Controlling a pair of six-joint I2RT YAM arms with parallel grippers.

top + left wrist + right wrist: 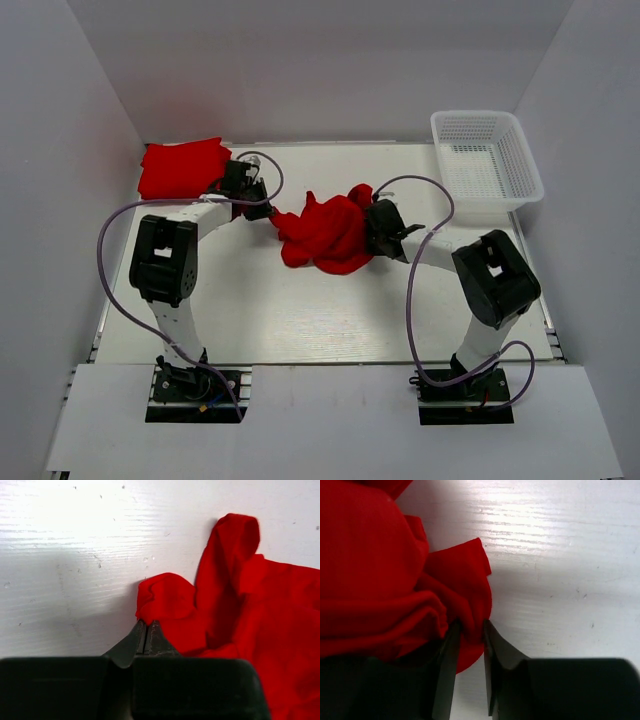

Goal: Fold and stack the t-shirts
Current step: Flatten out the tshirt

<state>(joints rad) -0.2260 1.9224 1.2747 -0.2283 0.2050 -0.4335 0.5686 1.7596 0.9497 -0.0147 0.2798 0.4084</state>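
A crumpled red t-shirt point(325, 232) lies bunched in the middle of the white table. My left gripper point(268, 213) is at its left edge, jaws shut on a small fold of the cloth, as the left wrist view shows point(148, 625), with the t-shirt point(260, 615) spreading to the right. My right gripper point(373, 224) is at its right edge. In the right wrist view the gripper point(469, 628) is closing on a fold of the t-shirt point(375, 565). A second red t-shirt point(183, 166) lies folded at the back left corner.
A white plastic mesh basket point(475, 116) stands at the back right corner. White walls enclose the table on the left, back and right. Purple cables loop from both arms over the table.
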